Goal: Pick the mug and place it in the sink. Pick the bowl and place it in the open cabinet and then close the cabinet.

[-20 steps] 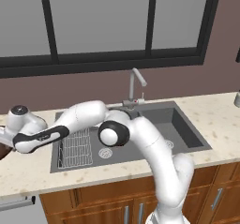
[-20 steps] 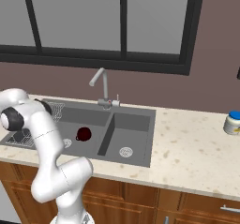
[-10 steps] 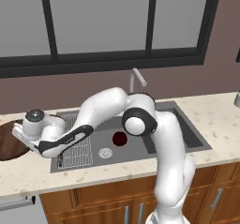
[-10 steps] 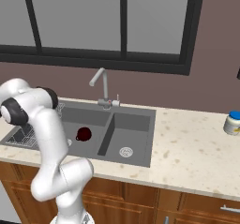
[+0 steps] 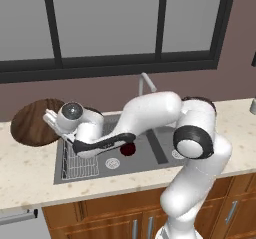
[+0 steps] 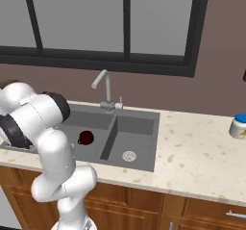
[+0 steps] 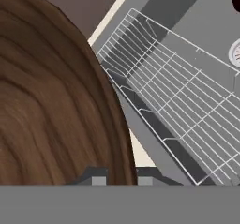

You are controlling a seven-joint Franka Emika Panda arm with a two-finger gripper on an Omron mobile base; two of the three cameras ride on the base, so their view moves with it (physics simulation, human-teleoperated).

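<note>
Fingers (image 7: 96, 178) are seen nearly closed on the rim of the bowl (image 5: 36, 121), which is held lifted and tilted over the counter (image 5: 30, 175) left of the sink (image 5: 150, 155) (in the hand view its wood grain is pressed close against the camera). Compared with a second ago, the gripper (image 7: 119, 180) has been raised from counter level, the bowl has come up with it, and the arm has been swung higher across the basin. Mug (image 5: 128, 149) is left lying in the left basin beside a drain, near the wire rack (image 5: 82, 160). Speckled beige countertop, silver faucet (image 6: 103, 87), dark-framed window (image 6: 120, 27) and brown wall are seen behind; a small jar (image 6: 238, 126) is stood at far right.
</note>
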